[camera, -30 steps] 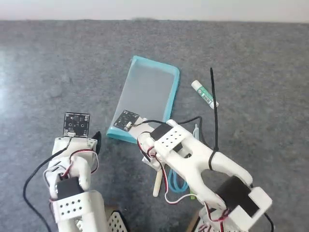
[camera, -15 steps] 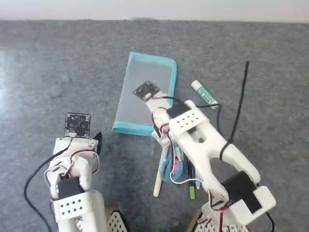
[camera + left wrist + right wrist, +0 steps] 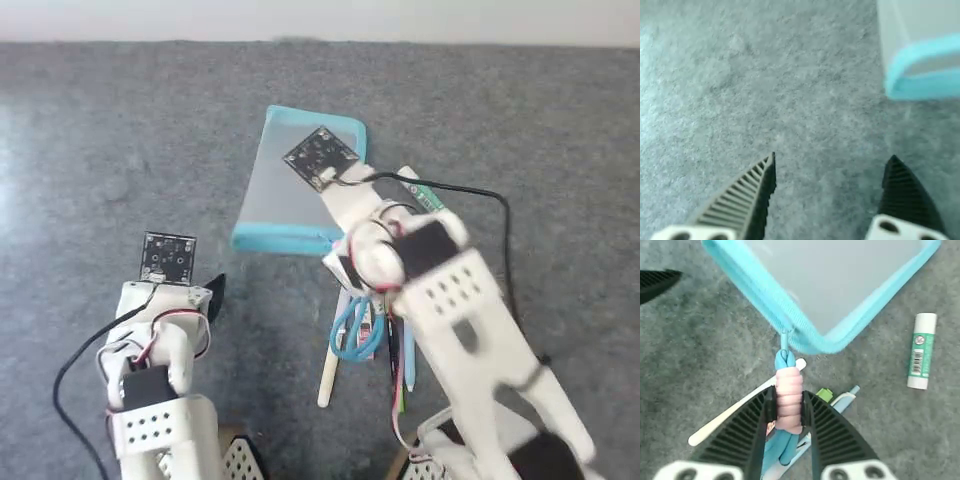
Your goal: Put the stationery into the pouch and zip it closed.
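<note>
While the left arm sits at about seven o'clock on the grey table [image 3: 100,130] in the high view, the left gripper [image 3: 832,160] hangs over bare cloth with its jaws spread wide and nothing between them. A corner of the teal pouch [image 3: 920,60] lies at about one o'clock from it, apart from both fingertips. The pouch [image 3: 300,200] lies flat near the table's middle, its clear panel up. At its near corner, at roughly five o'clock on the pouch, the right gripper [image 3: 789,392] is closed narrowly on the pink zip pull [image 3: 788,405], whose blue cord runs up to the slider on the pouch's edge. Under that gripper, at six o'clock from the pouch, the stationery lies loose on the table: a cream stick [image 3: 328,380] and a few pens [image 3: 408,350]. The glue stick [image 3: 921,350] rests by itself at three o'clock from the pouch, just beside its right edge.
</note>
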Tool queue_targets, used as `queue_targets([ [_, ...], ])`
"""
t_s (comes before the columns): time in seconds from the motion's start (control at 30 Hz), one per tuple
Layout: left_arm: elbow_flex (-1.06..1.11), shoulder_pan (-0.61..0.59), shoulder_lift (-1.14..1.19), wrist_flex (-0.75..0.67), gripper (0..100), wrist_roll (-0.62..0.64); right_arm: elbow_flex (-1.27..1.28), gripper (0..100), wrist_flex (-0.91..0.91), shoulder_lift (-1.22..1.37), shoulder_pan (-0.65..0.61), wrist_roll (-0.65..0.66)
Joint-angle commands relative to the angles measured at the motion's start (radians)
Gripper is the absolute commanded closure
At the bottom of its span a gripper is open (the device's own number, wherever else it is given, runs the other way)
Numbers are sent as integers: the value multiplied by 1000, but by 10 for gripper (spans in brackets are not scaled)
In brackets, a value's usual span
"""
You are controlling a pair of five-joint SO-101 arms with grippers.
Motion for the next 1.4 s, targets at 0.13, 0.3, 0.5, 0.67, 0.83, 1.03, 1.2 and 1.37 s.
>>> queue_targets([
  [0.13,-196,150,-12,115,663,57,-52,991,39,-151,8,25],
  [0.3,-265,178,-8,130,663,78,-57,991,65,-157,10,52],
  [0.5,-262,229,-6,83,663,81,-61,991,85,-162,5,63],
  [0.67,-259,229,-5,41,665,81,-100,991,191,-255,-24,94],
  [0.83,-254,229,-5,37,665,81,-138,991,317,-348,-153,112],
  [1.03,-248,236,-5,37,666,81,-158,991,364,-360,-188,114],
  [1.2,-217,249,-5,11,735,77,-155,991,366,-360,-188,133],
  [1.37,-127,310,-12,-54,939,74,-153,989,364,-358,-188,135],
])
